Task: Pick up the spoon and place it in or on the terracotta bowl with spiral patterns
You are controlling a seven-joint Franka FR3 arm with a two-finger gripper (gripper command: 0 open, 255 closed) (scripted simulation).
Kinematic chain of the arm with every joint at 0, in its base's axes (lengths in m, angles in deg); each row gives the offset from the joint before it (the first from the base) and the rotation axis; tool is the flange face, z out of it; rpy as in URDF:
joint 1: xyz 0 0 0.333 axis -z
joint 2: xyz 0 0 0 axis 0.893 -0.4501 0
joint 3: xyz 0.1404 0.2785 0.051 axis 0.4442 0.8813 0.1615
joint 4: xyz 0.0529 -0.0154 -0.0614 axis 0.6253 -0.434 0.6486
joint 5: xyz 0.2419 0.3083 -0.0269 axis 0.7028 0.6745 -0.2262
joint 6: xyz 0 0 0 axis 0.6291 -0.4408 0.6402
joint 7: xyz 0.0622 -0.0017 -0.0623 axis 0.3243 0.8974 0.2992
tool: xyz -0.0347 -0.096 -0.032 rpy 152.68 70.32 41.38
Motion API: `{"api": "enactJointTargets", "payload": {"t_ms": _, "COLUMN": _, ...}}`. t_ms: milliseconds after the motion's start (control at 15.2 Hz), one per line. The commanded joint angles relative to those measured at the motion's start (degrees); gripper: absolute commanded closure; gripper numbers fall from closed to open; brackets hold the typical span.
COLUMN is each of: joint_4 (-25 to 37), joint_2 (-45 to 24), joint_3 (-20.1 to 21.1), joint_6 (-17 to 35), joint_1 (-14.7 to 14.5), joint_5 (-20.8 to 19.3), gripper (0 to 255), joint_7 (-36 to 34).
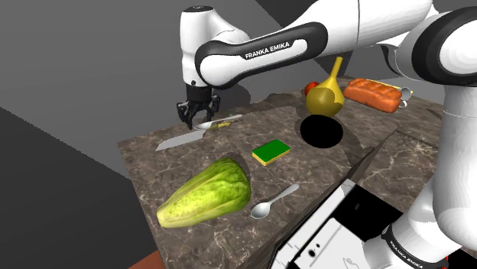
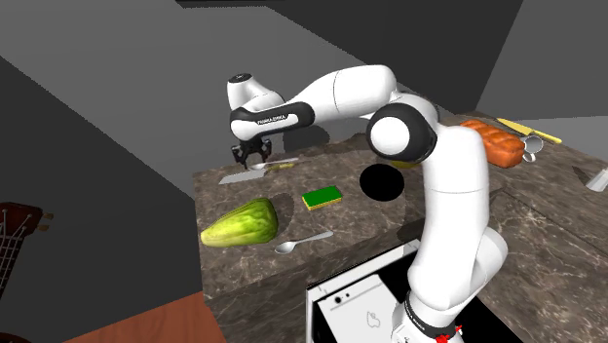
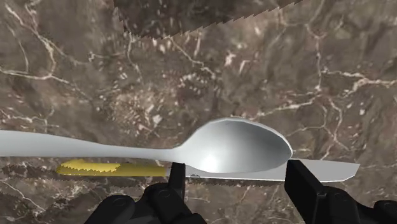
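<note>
- Spoon [image 3: 242, 147] lay hollow-up on the marbled counter [image 1: 306, 174]. It rested across a small yellow-handled knife [image 3: 318, 170], with its handle running the same way as the knife's yellow grip.
- My gripper [image 1: 200, 115] was down over the spoon with its fingers [image 3: 304, 186] apart. One sat at the tip of the spoon's hollow and the other at its neck. They were close against the metal, but by my judgement not yet biting. Nothing showed the spoon lifted off the knife.
- I judged the step in hand to be the grasp itself. My closing line ran along the spoon's length, so the rounded tip could squirt out.
- To do it well, I reckoned on settling a touch lower so the pads passed the rim, then closing slowly and evenly.
- If the spoon slid, I would turn the wrist a quarter and take the neck crosswise instead.
- The blade underneath needed watching, since it could shift or ride up with the spoon. A straight, gentle lift seemed wise.
- In the shoulder view, the knife's blade stuck out from under the spoon at its 8 o'clock.
- A green-and-yellow sponge [image 1: 272, 152] sat at the spoon's 4 o'clock and a lettuce [image 1: 206, 196] at its 6 o'clock.
- A second spoon [image 1: 273, 202] lay farther out at 5 o'clock, untouched.
- A black disc [image 1: 321, 132] lay at the spoon's 3 o'clock, well apart. I took it for the bowl, though no terracotta or spirals showed.
- A gourd [image 1: 325, 95] stood at the disc's 12 o'clock and a loaf [image 1: 373, 93] at its 1 o'clock. The carry therefore looked best kept on the near side.
</note>
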Motion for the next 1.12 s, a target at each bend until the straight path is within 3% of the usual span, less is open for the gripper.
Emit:
{"api": "enactJointTargets", "payload": {"t_ms": 0, "joint_4": 1.2, "joint_2": 0.2, "joint_3": 0.1, "joint_6": -1.4, "joint_1": -0.1, "joint_5": 0.2, "gripper": 255, "joint_7": 0.3}}
{"api": "enactJointTargets", "payload": {"t_ms": 726, "joint_4": 8.2, "joint_2": 1.0, "joint_3": 0.6, "joint_6": -9.0, "joint_1": -0.6, "joint_5": 1.2, "gripper": 255, "joint_7": 1.7}}
{"api": "enactJointTargets", "payload": {"t_ms": 1056, "joint_4": -7.4, "joint_2": 12.7, "joint_3": 0.5, "joint_6": -3.5, "joint_1": 5.7, "joint_5": 6.3, "gripper": 255, "joint_7": 6.8}}
